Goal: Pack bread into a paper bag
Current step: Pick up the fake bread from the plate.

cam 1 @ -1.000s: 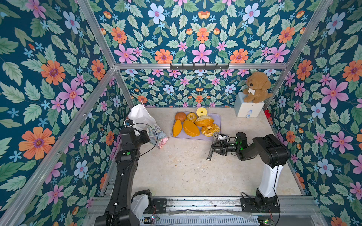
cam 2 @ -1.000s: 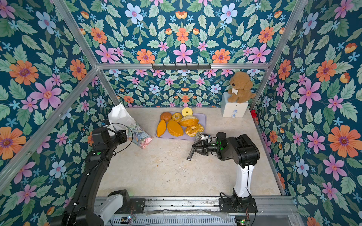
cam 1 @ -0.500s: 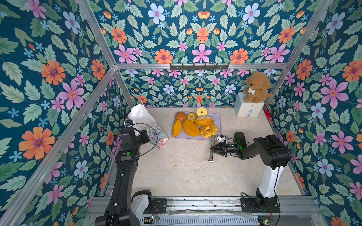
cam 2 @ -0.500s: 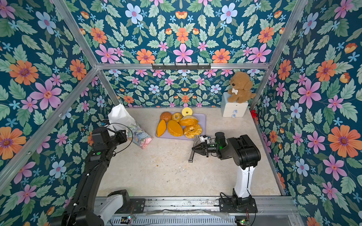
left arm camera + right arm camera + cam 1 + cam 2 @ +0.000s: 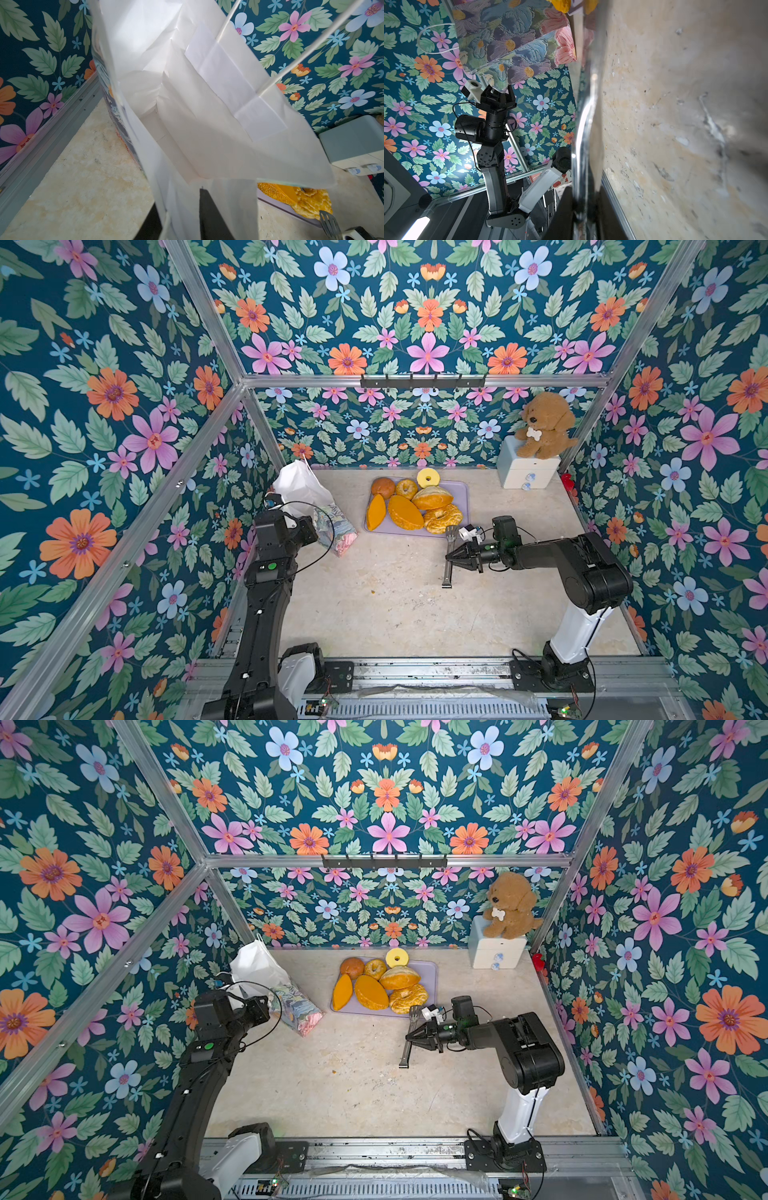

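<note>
Top views, frame centre. My left tool (image 5: 499, 90) pinched the rim of the paper bag (image 5: 300, 488), left of centre. My right tool (image 5: 449, 556) was closed on metal tongs (image 5: 447, 574). The bread (image 5: 405, 512) lay on the lavender tray (image 5: 460, 494).

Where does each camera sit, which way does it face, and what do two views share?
Both top views: high at the front, facing down and back over the table; left arm and right arm both show.
Left wrist: on the left arm, looking into the paper bag's white inside; left fingers pinch its wall.
Right wrist: on the right arm, low, looking along the tongs toward the left arm; right fingers clamp them.
Shared: both wrist views show the paper bag and the tongs.
</note>
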`<state>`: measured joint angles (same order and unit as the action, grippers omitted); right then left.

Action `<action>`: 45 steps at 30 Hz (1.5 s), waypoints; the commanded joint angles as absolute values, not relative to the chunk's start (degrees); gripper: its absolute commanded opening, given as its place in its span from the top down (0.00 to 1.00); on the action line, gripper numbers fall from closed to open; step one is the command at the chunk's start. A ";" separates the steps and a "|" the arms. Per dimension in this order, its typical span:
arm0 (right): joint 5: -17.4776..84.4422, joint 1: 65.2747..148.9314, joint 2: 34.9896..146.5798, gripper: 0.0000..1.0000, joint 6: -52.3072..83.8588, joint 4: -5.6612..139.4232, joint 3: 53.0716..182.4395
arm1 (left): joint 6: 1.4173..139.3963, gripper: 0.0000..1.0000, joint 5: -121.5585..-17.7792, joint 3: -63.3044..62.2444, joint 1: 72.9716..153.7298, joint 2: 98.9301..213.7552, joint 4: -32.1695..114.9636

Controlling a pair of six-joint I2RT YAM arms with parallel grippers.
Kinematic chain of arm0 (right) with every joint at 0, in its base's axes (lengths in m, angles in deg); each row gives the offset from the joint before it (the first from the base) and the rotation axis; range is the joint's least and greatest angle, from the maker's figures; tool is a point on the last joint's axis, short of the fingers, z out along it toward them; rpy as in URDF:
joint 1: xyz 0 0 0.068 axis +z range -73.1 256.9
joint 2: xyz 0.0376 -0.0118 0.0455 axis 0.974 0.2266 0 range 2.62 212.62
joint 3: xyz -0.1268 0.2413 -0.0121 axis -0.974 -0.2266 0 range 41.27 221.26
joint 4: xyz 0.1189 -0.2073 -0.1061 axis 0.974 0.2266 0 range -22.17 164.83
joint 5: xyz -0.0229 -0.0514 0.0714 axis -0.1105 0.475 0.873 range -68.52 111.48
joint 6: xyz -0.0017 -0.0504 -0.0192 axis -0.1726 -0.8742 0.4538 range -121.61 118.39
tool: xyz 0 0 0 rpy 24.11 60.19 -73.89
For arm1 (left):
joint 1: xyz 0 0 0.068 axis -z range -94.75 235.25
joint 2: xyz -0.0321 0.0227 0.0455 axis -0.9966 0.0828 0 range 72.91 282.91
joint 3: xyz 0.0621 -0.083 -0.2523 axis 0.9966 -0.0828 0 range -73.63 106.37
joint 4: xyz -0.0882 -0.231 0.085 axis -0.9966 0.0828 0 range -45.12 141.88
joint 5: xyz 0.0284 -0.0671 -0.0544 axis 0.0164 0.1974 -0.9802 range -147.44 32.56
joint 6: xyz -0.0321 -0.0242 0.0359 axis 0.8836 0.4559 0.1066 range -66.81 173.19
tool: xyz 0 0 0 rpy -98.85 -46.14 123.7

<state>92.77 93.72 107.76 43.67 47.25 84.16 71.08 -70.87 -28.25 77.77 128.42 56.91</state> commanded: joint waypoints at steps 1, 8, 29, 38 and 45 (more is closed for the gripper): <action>92.50 93.98 106.97 0.94 40.64 49.92 84.16 | 70.86 0.69 -71.59 -28.37 77.74 128.11 56.26; 90.52 95.30 102.93 0.93 39.61 54.26 84.50 | 72.61 0.75 -75.29 -27.71 77.79 126.30 54.22; 87.58 97.83 91.54 0.94 37.77 65.74 85.47 | 72.69 0.88 -88.29 -22.22 78.13 127.14 56.55; 86.49 97.86 88.04 0.94 36.80 70.15 85.78 | 72.62 0.89 -89.74 -24.41 78.57 126.60 56.32; 85.40 97.83 84.86 0.94 35.49 77.32 89.41 | 72.71 0.89 -90.40 -25.21 78.73 126.61 55.82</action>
<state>85.54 97.79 85.93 37.59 74.64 88.14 72.80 -89.47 -25.14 78.62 126.69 56.43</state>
